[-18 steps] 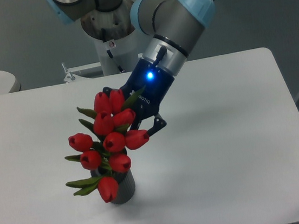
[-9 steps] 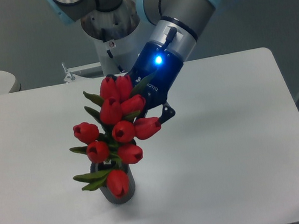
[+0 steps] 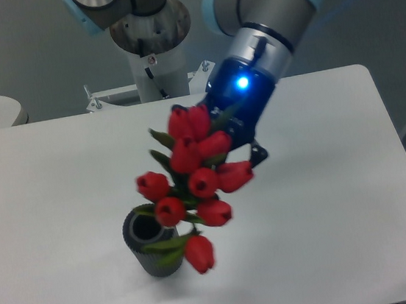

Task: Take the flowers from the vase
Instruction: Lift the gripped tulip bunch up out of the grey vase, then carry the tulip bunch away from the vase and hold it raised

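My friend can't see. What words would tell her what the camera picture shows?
A robot's blue gripper holds a bunch of red tulip flowers lifted up and to the right of a small dark grey vase. The vase stands upright on a white table, its round mouth showing.

Your arm reached in from 1 o'clock, wrist angled toward 7 o'clock; the gripper (image 3: 228,160) was clamped on the flowers (image 3: 192,186).

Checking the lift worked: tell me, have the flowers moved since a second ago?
Yes. The flowers have shifted up and right against the vase, whose mouth now shows open, carried by the gripper.
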